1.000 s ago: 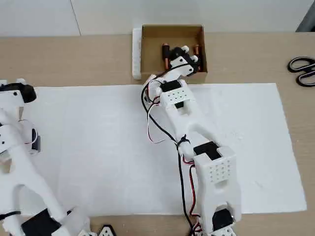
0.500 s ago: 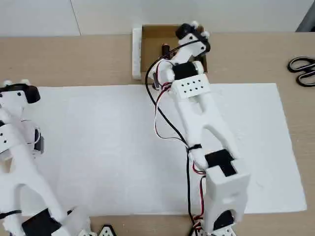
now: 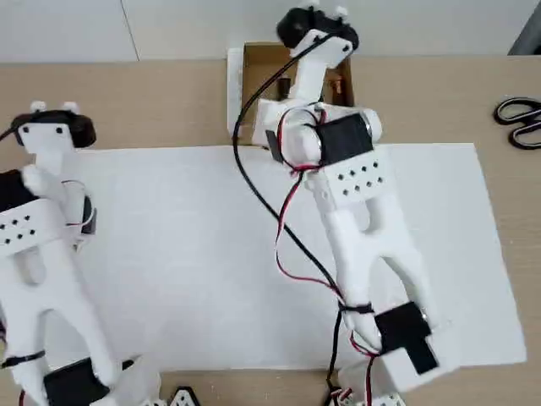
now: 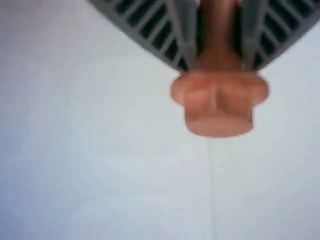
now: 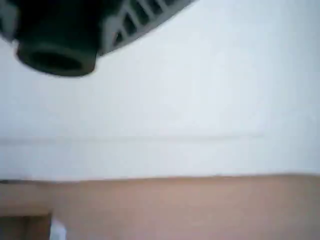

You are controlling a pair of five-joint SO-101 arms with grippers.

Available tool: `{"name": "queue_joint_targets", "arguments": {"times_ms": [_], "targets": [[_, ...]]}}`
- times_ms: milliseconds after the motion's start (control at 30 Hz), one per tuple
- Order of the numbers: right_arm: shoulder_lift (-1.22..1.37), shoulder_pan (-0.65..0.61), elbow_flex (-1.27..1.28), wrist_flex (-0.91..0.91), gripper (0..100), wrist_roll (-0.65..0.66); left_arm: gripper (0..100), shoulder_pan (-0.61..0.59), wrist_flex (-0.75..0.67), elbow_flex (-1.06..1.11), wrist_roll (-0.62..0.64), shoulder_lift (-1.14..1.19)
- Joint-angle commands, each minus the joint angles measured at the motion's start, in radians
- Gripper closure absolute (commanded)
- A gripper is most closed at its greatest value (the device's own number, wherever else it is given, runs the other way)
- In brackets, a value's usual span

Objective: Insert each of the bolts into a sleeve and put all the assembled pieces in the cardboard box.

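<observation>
Grips bolt (image 4: 218, 102) by shank betw. L fingers (image 4: 150, 30), closed tight, head proud of tips. Grips sleeve (image 5: 57, 47) in closed R fingers (image 5: 140, 20), open end past tips.

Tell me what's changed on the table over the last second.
The right gripper lifted from the cardboard box and swung beyond its far wall, a dark sleeve in its jaws. The left gripper, shut on a bolt, moved toward the far side and inward. The box and scissors stayed put.
</observation>
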Motion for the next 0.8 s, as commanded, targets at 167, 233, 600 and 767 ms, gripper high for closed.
{"name": "queue_joint_targets", "arguments": {"times_ms": [167,233,600,767], "targets": [[-0.320,-0.044,-0.055,0.113,99.5,0.117,99,0.144,0.018,-0.053,0.080,-0.046],[-0.378,-0.042,-0.054,0.150,99.5,0.118,99,0.161,0.018,-0.053,0.097,-0.046],[-0.765,0.005,0.276,0.147,99.5,0.227,99,0.169,0.018,-0.119,0.181,-0.046],[-1.017,0.007,0.635,-0.050,99.5,0.293,99,0.170,0.018,-0.166,0.232,-0.046]]}}
